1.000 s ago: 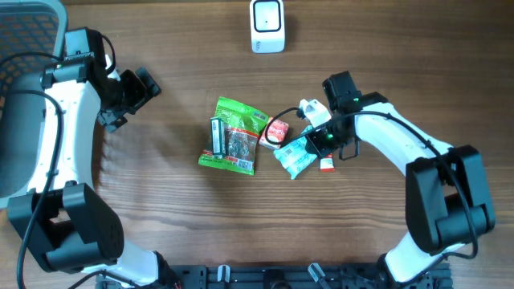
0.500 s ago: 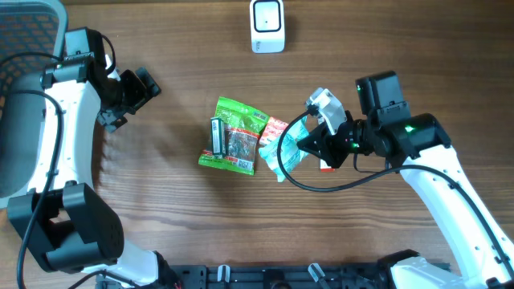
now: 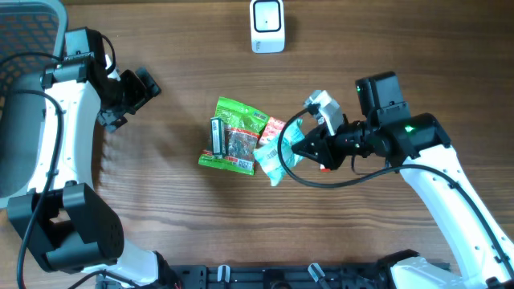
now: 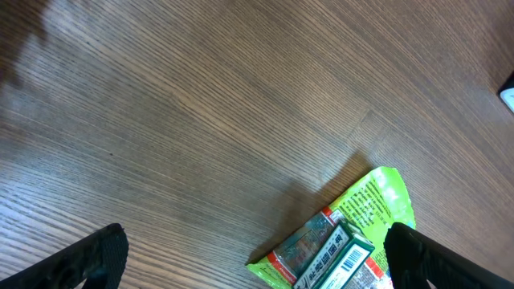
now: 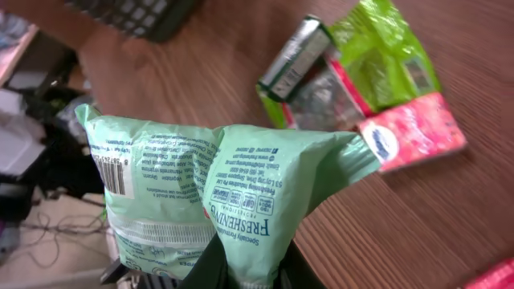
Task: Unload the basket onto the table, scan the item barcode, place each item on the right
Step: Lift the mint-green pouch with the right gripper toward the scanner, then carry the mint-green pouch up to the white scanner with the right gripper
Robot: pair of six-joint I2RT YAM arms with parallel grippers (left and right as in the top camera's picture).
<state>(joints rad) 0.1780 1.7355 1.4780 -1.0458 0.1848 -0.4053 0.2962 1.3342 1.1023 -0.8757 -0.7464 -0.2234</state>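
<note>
Right end effector [image 3: 302, 146] pinches a crinkled, glossy mint-green pouch [image 5: 193, 189].

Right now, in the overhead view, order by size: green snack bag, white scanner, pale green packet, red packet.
1. green snack bag
2. white scanner and pale green packet alike, the packet held nearer
3. red packet, partly hidden

You're working in a robotics lab dressed up as a shop checkout: a wood-grain bench [image 3: 161, 225] carries a white barcode scanner [image 3: 267, 26] and packaged snacks [image 3: 234, 132], a mesh basket sits on it, and loose cables [image 5: 28, 237] trail over the floor.
</note>
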